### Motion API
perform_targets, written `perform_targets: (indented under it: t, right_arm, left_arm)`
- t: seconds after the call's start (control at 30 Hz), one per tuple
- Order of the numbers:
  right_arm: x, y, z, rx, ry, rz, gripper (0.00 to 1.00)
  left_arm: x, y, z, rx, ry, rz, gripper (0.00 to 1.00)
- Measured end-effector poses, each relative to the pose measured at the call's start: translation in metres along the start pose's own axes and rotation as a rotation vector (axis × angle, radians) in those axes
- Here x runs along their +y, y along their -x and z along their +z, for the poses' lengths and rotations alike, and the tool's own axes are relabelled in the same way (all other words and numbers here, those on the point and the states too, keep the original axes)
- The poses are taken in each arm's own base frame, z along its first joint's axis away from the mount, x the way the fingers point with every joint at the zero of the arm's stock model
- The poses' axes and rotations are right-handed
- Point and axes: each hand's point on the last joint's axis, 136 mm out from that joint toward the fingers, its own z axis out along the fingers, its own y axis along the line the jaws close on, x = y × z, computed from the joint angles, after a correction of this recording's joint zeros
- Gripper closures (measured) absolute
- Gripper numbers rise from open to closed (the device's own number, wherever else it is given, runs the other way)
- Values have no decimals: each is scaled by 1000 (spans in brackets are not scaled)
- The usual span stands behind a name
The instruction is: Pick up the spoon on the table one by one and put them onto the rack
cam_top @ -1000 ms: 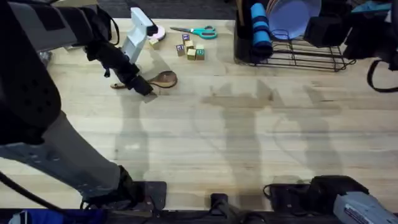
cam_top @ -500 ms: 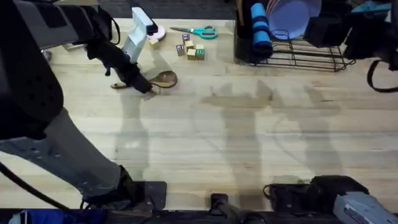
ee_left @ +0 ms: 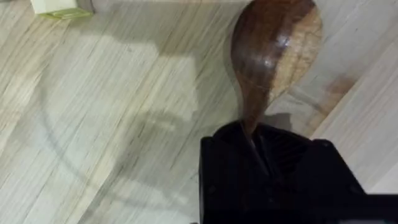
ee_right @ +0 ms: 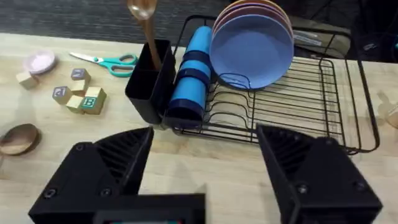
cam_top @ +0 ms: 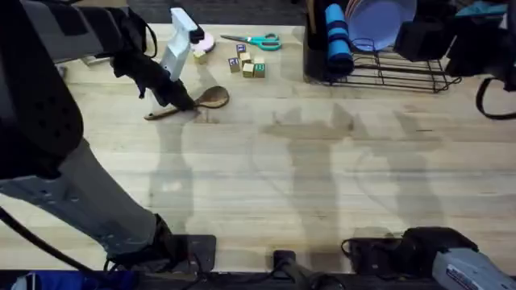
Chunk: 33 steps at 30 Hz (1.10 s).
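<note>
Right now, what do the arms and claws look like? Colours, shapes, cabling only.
The left arm is bulky and black with a grey lower link, ending in a white wrist block. Its left claw is a matte black, boxy housing. The right claw has two wide black fingers with ribbed inner faces. A grey housing sits at the right arm's base, and a black cable loops at the overhead view's right edge.

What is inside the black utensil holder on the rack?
One wooden spoon stands in the utensil holder of the rack, bowl upward. The holder's wall hides its lower handle and anything else inside.
</note>
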Motion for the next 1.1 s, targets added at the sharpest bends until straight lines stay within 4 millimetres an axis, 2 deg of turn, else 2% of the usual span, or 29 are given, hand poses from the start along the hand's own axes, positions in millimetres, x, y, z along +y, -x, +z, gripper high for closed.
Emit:
perform_targets:
  t: [0.37,0.47,0.57,0.6,0.63,0.77,0.93,0.97,1.03,1.07,1.1]
  right_arm:
    - [0,0,0,0,0,0,5]
    - [0,0,0,0,0,0,5]
    - [0,0,0,0,0,0,6]
    - [0,0,0,0,0,0,6]
    - [0,0,0,0,0,0,6]
    - [0,0,0,0,0,0,5]
    - [0,0,0,0,0,0,5]
    - [0,0,0,0,0,0,5]
    - [0,0,0,0,0,0,5]
    - [0,0,0,0,0,0,5]
    - [0,0,0,0,0,0,5]
  left_arm:
    - [-4,4,0,36,-32,7,960]
    - [-13,12,1,66,-78,7,959]
    - [-19,29,-1,81,-112,20,960]
    - [-18,37,-3,80,-112,29,959]
    - [-13,64,-21,61,-90,61,959]
    - [-3,104,-55,-15,-44,103,959]
    - [1,156,-93,-178,-8,168,958]
    - [-7,188,-107,-288,-15,225,958]
    - [-15,209,-111,-358,-23,260,958]
    - [-29,242,-113,-453,-39,296,958]
    - [-34,253,-113,-479,-45,305,958]
